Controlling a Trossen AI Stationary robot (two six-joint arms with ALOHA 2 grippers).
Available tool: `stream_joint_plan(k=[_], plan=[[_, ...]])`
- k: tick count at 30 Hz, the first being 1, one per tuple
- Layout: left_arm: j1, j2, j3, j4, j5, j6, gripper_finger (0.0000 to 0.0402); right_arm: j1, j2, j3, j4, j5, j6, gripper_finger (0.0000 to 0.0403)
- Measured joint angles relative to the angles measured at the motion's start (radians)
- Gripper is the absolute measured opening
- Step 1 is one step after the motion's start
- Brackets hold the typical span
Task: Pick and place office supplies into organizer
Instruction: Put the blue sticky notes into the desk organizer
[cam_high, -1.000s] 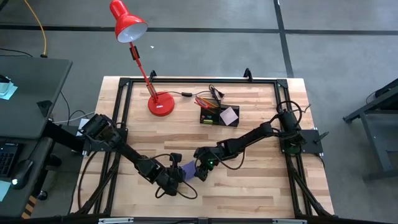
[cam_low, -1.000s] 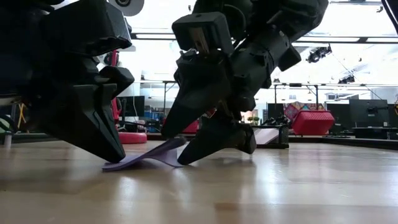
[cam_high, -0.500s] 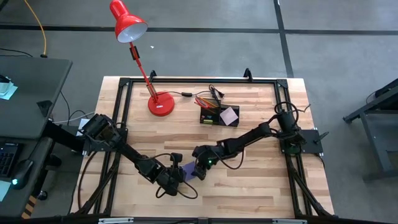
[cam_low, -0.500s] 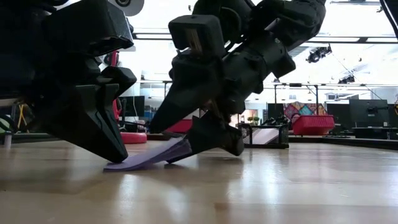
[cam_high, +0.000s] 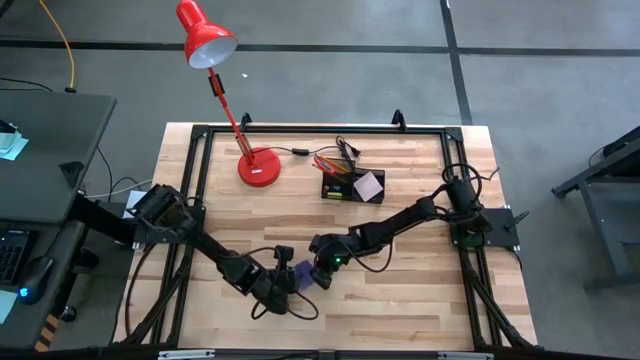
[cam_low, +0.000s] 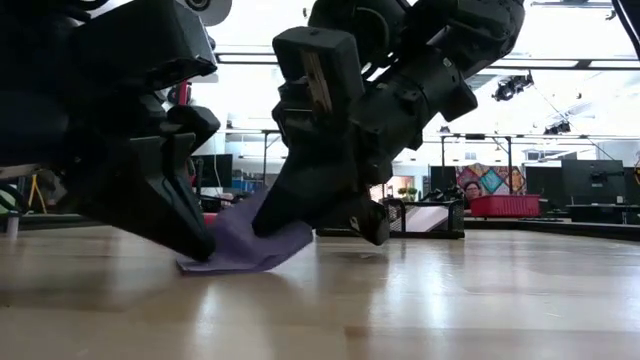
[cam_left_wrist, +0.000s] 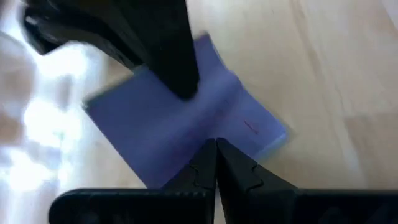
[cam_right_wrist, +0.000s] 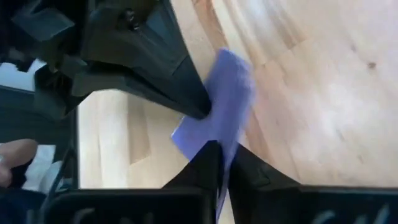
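Right gripper (cam_low: 275, 222) now clamped on purple pad (cam_low: 240, 248), edge lifted, left gripper (cam_low: 195, 245) together pinning it.

We see a wooden table (cam_high: 400, 300) mid-frame, red desk lamp (cam_high: 258, 165) at upper left, black organizer (cam_high: 352, 184) holding pencils and a pink pad at centre, left gripper (cam_high: 285, 281) and right gripper (cam_high: 318, 277) meeting over a purple pad (cam_high: 303, 272) at lower centre.
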Motion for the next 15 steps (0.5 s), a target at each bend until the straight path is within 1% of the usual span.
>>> stream_joint_plan(k=[4,6,9,12,13,15], plan=[[-0.038,-0.006,0.0,0.007,-0.106,-0.012,0.0001,0.018,-0.004,-0.015,-0.022,0.033,-0.037,0.0003],[-0.078,-0.014,0.0,0.024,-0.175,-0.027,0.0003,0.033,-0.02,-0.043,-0.019,0.04,-0.048,0.0002],[-0.153,-0.023,-0.009,0.093,-0.289,-0.029,0.0007,0.058,-0.074,-0.101,0.02,0.103,-0.06,0.0001],[-0.21,-0.039,-0.041,0.229,-0.345,0.037,0.001,0.081,-0.159,-0.194,0.11,0.175,-0.071,0.0001],[-0.218,-0.045,-0.06,0.308,-0.349,0.09,0.001,0.087,-0.191,-0.23,0.147,0.204,-0.077,0.0001],[-0.224,-0.062,-0.106,0.491,-0.317,0.217,0.0009,0.095,-0.263,-0.302,0.208,0.255,-0.089,0.0001]])
